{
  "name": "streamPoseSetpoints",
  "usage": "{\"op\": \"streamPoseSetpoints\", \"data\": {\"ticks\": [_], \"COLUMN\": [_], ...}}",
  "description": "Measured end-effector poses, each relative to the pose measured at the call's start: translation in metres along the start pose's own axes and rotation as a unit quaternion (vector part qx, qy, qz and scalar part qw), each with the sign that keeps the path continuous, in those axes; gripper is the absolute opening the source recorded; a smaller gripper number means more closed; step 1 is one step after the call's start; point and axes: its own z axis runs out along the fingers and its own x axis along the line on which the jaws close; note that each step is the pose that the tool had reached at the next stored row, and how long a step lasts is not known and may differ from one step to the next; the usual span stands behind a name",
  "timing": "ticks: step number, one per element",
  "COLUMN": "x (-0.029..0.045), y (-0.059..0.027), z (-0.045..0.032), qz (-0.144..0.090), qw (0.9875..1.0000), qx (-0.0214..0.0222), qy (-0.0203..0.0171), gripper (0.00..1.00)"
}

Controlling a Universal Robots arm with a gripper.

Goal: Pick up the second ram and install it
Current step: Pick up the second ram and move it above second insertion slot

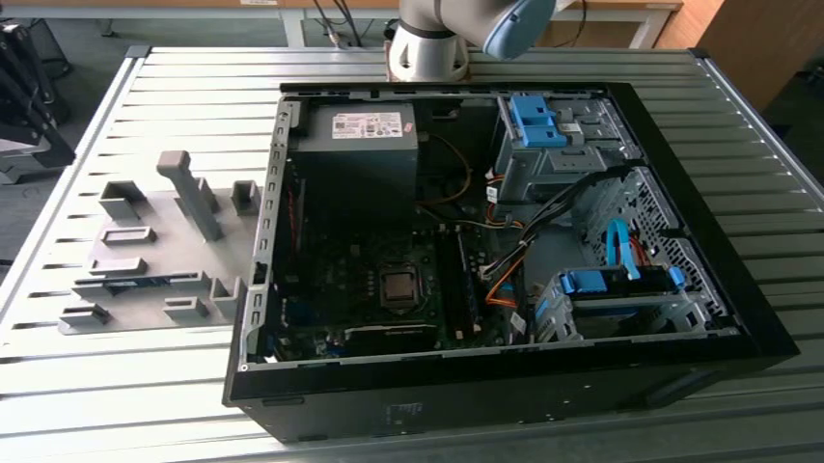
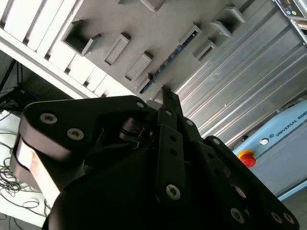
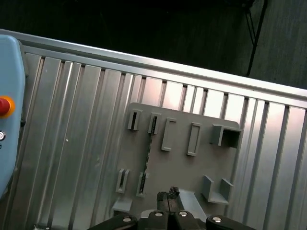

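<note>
From the exterior view, a slatted metal table carries an open black PC case. Beside the case, on the exterior view's left, lies a grey fixture with raised blocks. The ram sits in that fixture as a thin blue-green strip held between low blocks, well apart from the case. The arm stands at the far edge of the table, behind the case.

In the second wrist view, the gripper points at the fixture. Its black fingers are drawn together into one narrow tip, and nothing is held between them. The ram lies just beyond that tip, running away from the fingers along its slot and not touching them. Off to one side of the fingers, past the table, is a light blue pendant with a red button.

In the first wrist view, the gripper has its tips pressed close together and empty. It is over the near edge of the fixture. The ram shows as a thin dark line ahead of the fingers and a little to one side. Its near end is close to the tips but apart from them, and its far end is seated between two small blocks. Farther to that same side, across the table, the pendant and its red button are in sight.
</note>
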Motion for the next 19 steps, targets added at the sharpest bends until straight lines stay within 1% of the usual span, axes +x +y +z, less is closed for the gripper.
{"op": "streamPoseSetpoints", "data": {"ticks": [4,8,11,13,14,15,16,17,19], "x": [0.0006,0.0007,0.0007,0.0007,0.0008,0.001,0.0012,0.0014,0.0019], "y": [0.0,0.0,0.0,0.0,0.0,0.0,0.0001,0.0002,0.0003], "z": [0.0068,0.0119,0.0119,0.0121,0.0131,0.0149,0.0165,0.0184,0.0221], "qz": [0.023,0.054,0.055,0.055,0.055,0.056,0.058,0.062,0.072], "qw": [0.9997,0.9986,0.9985,0.9985,0.9985,0.9984,0.9983,0.9981,0.9974], "qx": [0.0002,0.0006,0.0005,0.0006,0.0008,0.0008,0.0007,0.0008,0.0011], "qy": [-0.0001,-0.0003,-0.0003,-0.0003,-0.0004,-0.0004,-0.0003,-0.0004,-0.0004], "gripper": [0.11,0.11,0.11,0.23,0.23,0.29,0.29,0.36,0.36]}}
